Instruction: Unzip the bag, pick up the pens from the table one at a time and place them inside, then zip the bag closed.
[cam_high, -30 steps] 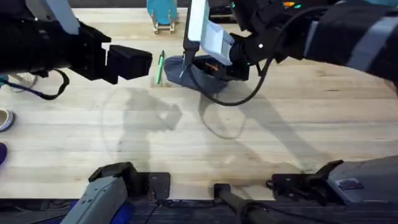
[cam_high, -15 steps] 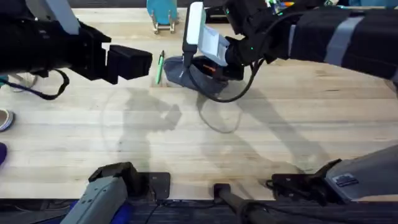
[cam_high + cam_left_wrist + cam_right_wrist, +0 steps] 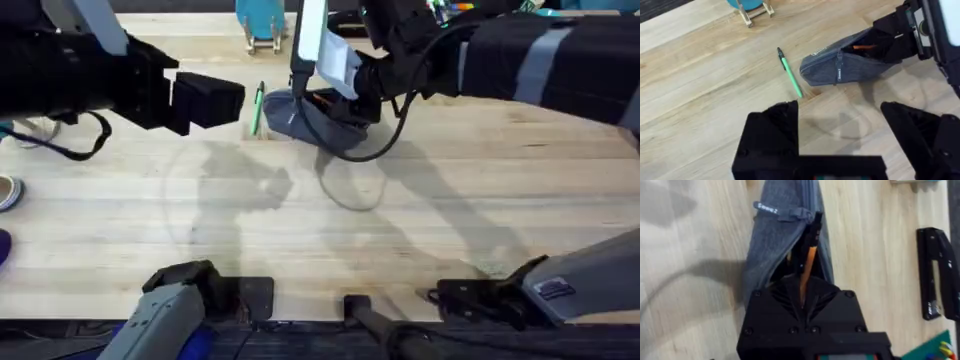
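Pale plank table (image 3: pixel 300 240) — far centre: blue-grey bag (image 3: pixel 325 125), zipper open, lying on the wood. Right gripper (image 3: pixel 802 280) reaches into the bag's mouth, fingers clenched on the orange pen (image 3: pixel 807 272), which slants down into the opening. Green pen (image 3: pixel 790 75) lies on the table just beside the bag's closed end. Left gripper (image 3: pixel 842 117) — fingers released, hovering near the green pen. Black stapler (image 3: pixel 935 275) lies beside the bag.

Black stapler (image 3: pixel 938 272) lying flat on the wood, a green object (image 3: pixel 935 347) at the corner near it; a blue piece on a small pale wooden stand (image 3: pixel 262 25) at the far edge; a dark cable (image 3: pixel 60 140) at left.
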